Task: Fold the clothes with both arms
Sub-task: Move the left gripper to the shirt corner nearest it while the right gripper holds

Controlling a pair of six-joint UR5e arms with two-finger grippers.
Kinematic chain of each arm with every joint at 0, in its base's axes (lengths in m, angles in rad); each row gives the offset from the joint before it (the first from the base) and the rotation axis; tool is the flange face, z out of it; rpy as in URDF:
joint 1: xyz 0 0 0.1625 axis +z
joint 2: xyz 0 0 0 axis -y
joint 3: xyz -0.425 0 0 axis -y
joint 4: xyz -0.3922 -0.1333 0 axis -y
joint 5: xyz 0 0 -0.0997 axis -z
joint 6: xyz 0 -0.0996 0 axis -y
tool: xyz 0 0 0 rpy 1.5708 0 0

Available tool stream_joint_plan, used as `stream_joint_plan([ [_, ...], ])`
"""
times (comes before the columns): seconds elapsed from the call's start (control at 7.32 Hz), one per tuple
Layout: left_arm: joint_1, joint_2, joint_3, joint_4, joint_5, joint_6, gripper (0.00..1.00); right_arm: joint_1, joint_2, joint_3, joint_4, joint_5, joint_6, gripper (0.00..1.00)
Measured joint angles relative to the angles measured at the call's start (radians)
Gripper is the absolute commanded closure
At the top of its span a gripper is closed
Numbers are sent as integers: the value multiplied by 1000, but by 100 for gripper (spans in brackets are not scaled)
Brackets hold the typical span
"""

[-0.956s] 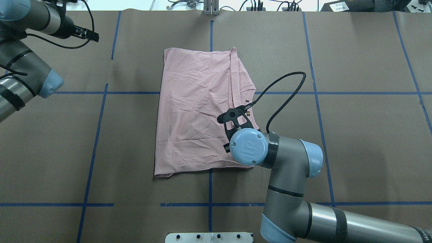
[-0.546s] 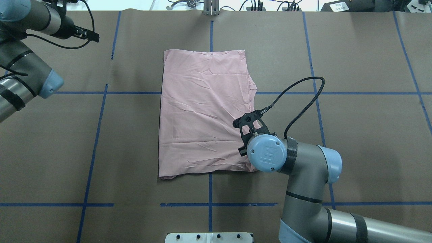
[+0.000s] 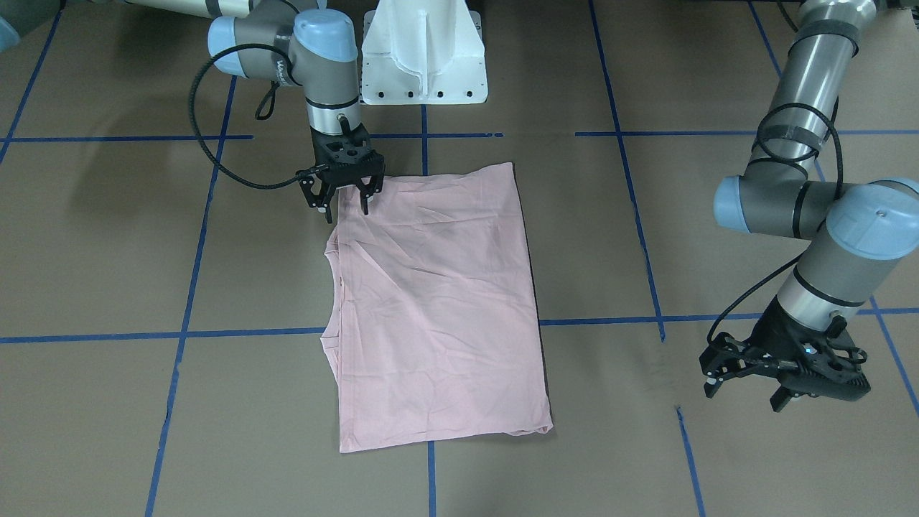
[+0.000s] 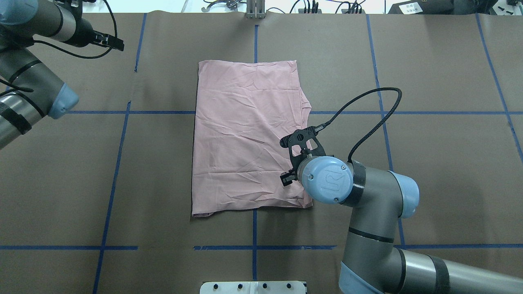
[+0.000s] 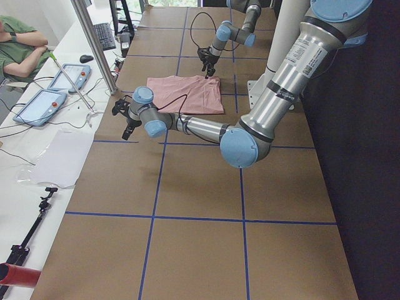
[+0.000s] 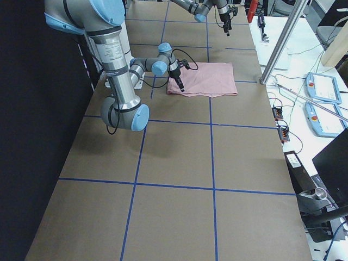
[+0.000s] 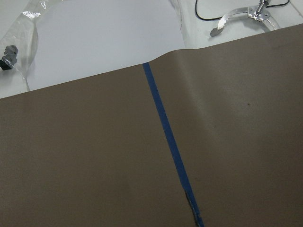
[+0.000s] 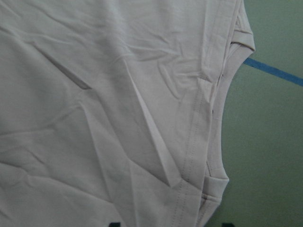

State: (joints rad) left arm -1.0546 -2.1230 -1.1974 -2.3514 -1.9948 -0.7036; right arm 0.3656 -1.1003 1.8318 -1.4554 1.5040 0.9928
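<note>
Pink T-shirt (image 4: 245, 134), folded lengthwise, lies flat on the table (image 4: 441, 183); right gripper (image 3: 346, 207) wide, empty, over its sleeve-side corner; left gripper (image 3: 747, 393) wide, well apart from it; risk: pinching one layer only may skew the fold.

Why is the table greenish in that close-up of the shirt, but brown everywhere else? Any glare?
Right wrist view: a colour cast turns the table green-grey and the T-shirt nearly white. Overhead view: they are brown and pink, and the bright strip beyond the table's far edge is washed out.
</note>
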Motion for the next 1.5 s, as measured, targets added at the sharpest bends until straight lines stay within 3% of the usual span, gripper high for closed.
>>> stream_joint_plan([
  [0.27, 37, 74, -152, 3, -36, -149, 0, 16, -74, 88, 131, 75, 163, 0],
  [0.55, 135, 223, -395, 3, -27, -327, 0, 17, -136, 165, 213, 86, 345, 0],
  [0.68, 218, 299, -521, 3, 13, -454, 10, 19, -143, 176, 224, 83, 396, 0],
  [0.82, 314, 348, -606, 5, 86, -586, 30, 21, -144, 179, 228, 80, 418, 0],
  [1.09, 499, 374, -661, 48, 250, -811, 39, 26, -144, 180, 229, 77, 433, 0],
  [1.5, 660, 284, -656, 218, 344, -934, 40, 28, -143, 181, 230, 76, 449, 0],
])
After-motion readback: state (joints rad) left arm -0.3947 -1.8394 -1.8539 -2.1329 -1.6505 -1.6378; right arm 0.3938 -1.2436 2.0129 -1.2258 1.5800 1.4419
